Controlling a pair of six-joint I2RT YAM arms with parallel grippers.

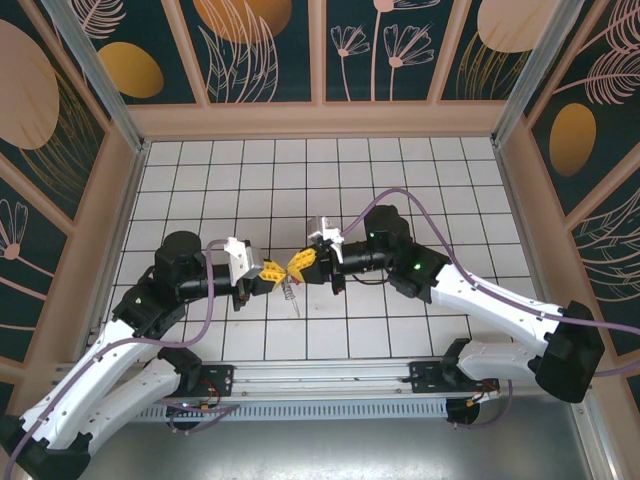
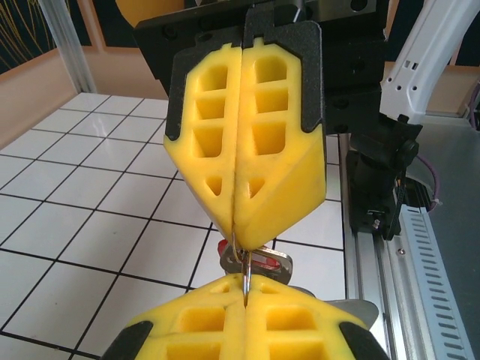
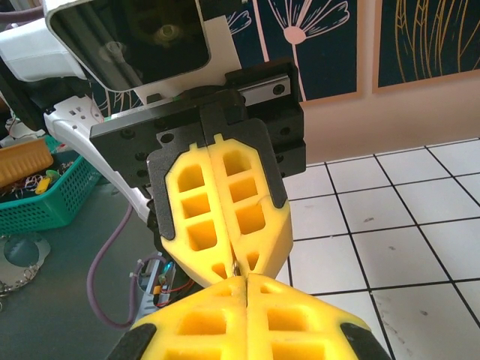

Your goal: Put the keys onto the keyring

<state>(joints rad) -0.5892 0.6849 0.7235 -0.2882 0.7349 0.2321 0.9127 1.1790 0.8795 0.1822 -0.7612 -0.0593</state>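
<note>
White tiled desk (image 1: 400, 170) lies beneath keyring. Yellow-padded left end effector (image 1: 275, 272) clamped closed on keyring (image 2: 241, 256). Right end effector (image 1: 301, 263) opposite, tip to tip across keyring, also pinched closed on it. Silvery keys (image 2: 259, 262), one piece red-headed, hang just below keyring.

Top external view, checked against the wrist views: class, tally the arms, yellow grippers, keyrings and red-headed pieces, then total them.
arms: 2, left arm and right arm
yellow grippers: 2, left gripper and right gripper
keyring: 1
red-headed piece: 1
total: 6
</note>
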